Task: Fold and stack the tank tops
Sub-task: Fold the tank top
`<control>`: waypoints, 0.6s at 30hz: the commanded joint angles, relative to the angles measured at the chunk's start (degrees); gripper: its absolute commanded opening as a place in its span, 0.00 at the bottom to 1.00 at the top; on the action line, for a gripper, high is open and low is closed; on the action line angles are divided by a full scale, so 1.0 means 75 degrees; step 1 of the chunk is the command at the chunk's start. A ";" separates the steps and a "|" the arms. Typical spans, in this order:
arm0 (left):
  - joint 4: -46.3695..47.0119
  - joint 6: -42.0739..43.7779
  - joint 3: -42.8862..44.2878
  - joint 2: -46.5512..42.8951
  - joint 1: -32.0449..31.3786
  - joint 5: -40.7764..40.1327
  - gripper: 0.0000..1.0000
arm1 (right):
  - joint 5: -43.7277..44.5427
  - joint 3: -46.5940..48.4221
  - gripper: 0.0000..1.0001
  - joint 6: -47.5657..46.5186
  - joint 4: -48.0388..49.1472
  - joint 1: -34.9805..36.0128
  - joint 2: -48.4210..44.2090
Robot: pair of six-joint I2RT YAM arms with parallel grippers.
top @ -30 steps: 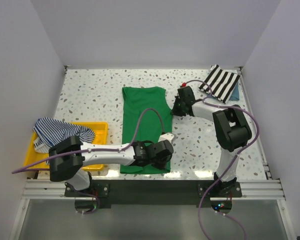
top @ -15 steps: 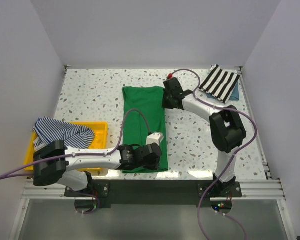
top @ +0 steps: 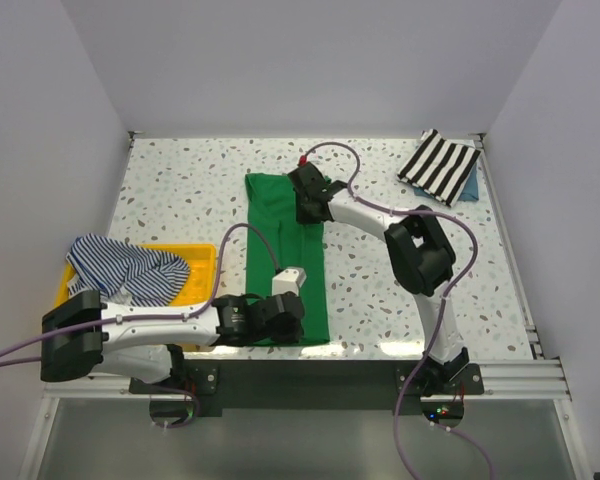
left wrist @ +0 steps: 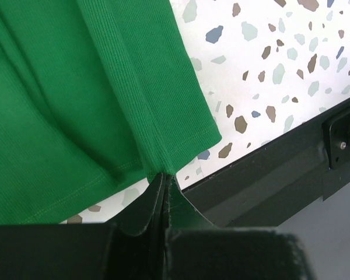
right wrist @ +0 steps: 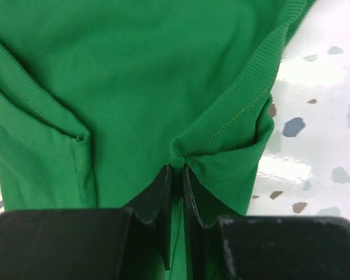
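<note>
One fold underway: you had left pincer (left wrist: 165,178), right pincer (right wrist: 176,169) clamped on plain bright green cloth tank top (top: 280,240); navy-striped cloth top (top: 125,265), left of left pincer, lay unfolded.

Green tank top (top: 275,225), striped top (top: 120,265) (navy-white), yellow tray (top: 202,262)

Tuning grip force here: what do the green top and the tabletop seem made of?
The green tank top looks like a soft, matte ribbed knit, perhaps cotton: fine ribs, a stitched hem, puckers at the pinch. The tabletop looks smooth and glossy, white with coloured flecks like terrazzo; glare shows, but stone or laminate cannot be told.
</note>
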 commanded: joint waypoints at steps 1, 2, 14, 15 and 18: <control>-0.0237 -0.0295 -0.0181 -0.0392 0.0026 -0.0153 0.00 | 0.0379 0.0510 0.02 -0.0103 -0.0253 0.0162 0.0123; -0.0284 -0.0319 -0.0217 -0.0474 0.0026 -0.0141 0.00 | 0.0403 0.0534 0.02 -0.0103 -0.0265 0.0232 0.0158; -0.0917 -0.0436 -0.0534 -0.0814 0.0014 0.0046 0.00 | 0.0579 0.1073 0.02 -0.0150 -0.0452 0.0573 0.0486; -0.0940 -0.0436 -0.0557 -0.0826 0.0014 0.0070 0.00 | 0.0579 0.1154 0.02 -0.0162 -0.0476 0.0596 0.0509; -0.0999 -0.0425 -0.0616 -0.0826 0.0014 0.0105 0.00 | 0.0602 0.1283 0.03 -0.0173 -0.0523 0.0643 0.0627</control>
